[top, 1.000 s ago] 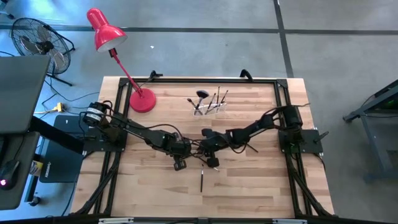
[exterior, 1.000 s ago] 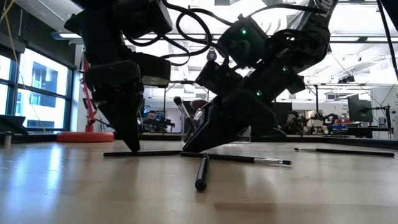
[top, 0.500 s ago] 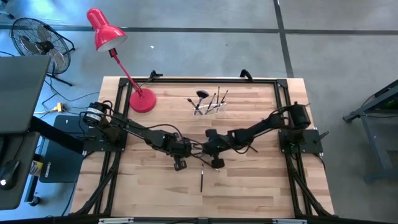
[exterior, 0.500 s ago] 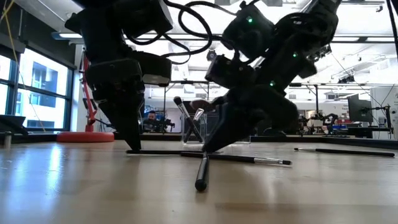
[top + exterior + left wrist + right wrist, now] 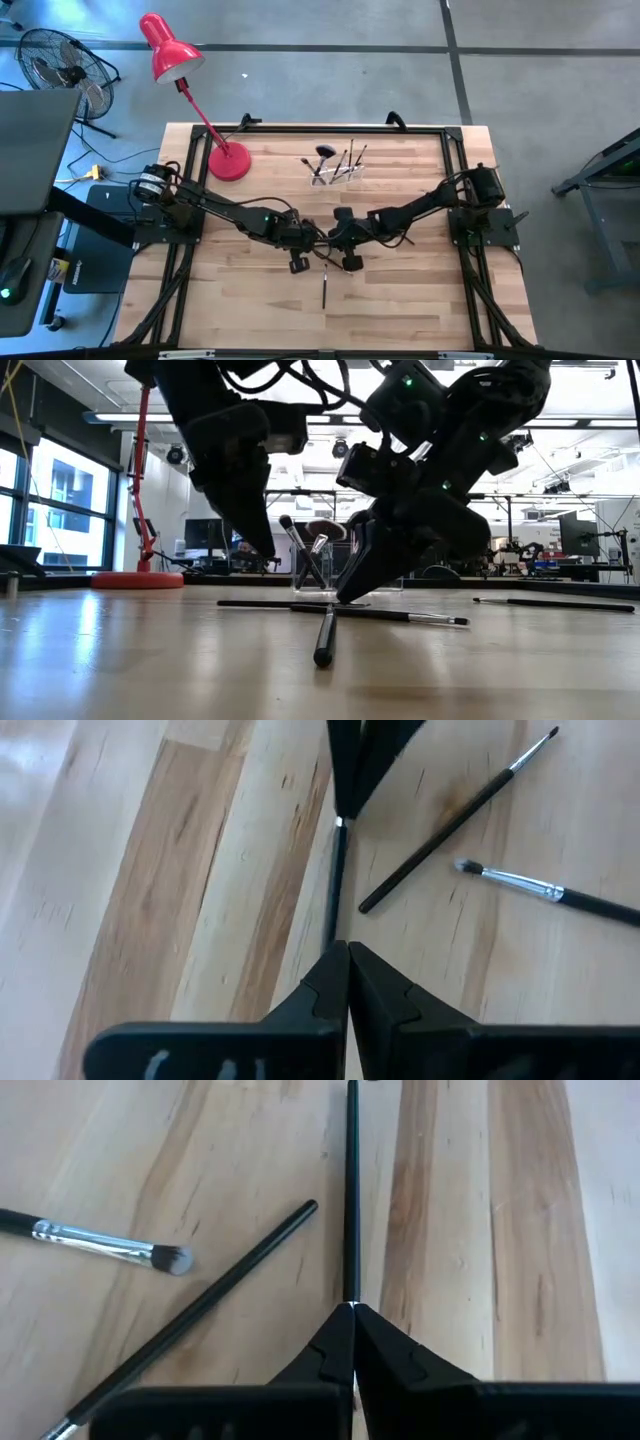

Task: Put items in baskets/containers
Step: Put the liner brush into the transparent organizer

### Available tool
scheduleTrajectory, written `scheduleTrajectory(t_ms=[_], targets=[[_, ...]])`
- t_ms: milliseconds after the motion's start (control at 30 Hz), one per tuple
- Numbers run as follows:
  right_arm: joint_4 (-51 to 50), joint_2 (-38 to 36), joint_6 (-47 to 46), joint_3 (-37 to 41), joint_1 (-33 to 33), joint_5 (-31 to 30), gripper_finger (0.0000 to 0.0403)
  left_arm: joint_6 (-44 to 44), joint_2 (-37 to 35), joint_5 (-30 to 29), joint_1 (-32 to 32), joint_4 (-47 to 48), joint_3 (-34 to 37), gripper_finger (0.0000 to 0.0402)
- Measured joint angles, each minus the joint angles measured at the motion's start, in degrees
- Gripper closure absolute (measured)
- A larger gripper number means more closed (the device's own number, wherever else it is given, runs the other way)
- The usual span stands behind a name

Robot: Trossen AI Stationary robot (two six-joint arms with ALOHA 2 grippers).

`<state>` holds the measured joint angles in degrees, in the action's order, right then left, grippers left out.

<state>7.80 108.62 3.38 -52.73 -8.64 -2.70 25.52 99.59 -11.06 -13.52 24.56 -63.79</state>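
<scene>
A thin dark brush point(image 5: 280, 604) lies flat on the wood between my two grippers. My right gripper point(image 5: 352, 1312) is shut on its one end. My left gripper point(image 5: 266, 550) is shut on nothing and hangs above the brush's other end point(image 5: 335, 900). Two more brushes lie close by: a dark one point(image 5: 440, 820) and one with a silvery ferrule point(image 5: 530, 888). The latter point(image 5: 324, 290) lies nearer the table's near edge. The clear holder point(image 5: 335, 170) stands toward the far edge with several brushes upright in it, one with a wide dark head point(image 5: 325, 153). My right gripper pinches the thin brush at its end point(image 5: 351, 1295), where a bit of silver shows, between the two fingertips. The fingers slant down from above and from the table's right, lying along the brush. The brush lies level on the table point(image 5: 250, 604).
The red lamp's round base point(image 5: 228, 162) stands at the far left of the table, its arm leaning out over the far left corner. One more brush point(image 5: 555, 603) lies toward the right. Bare wood lies along the near edge point(image 5: 250, 310).
My left gripper has risen off the brush's left end and moved toward the table's right. My right gripper has shifted slightly toward the right, closing on the brush. The brush has slid along the table toward the right, still flat.
</scene>
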Motion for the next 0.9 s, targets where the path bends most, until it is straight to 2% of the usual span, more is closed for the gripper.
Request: scheduleTrajectory(t_ms=[133, 433, 633, 900], targets=[[-0.17, -0.23, -0.54, 0.0, -0.58, -0.54, 0.0402, 0.05, 0.0, 0.12, 0.0, 0.03, -0.02, 0.039], [-1.01, -0.64, -0.98, 0.0, -0.75, -0.56, 0.0402, 0.67, 0.0, 0.12, 0.0, 0.3, -0.02, 0.0323], [-1.69, -0.74, -0.98, 0.0, -0.64, -0.36, 0.0402, 0.2, 0.0, 0.07, 0.0, 4.2, -0.04, 0.0304], [-1.59, -0.74, -0.98, 0.0, -0.64, -0.33, 0.0402, 0.04, 0.14, -0.02, 0.02, 4.03, -0.04, 0.0284]])
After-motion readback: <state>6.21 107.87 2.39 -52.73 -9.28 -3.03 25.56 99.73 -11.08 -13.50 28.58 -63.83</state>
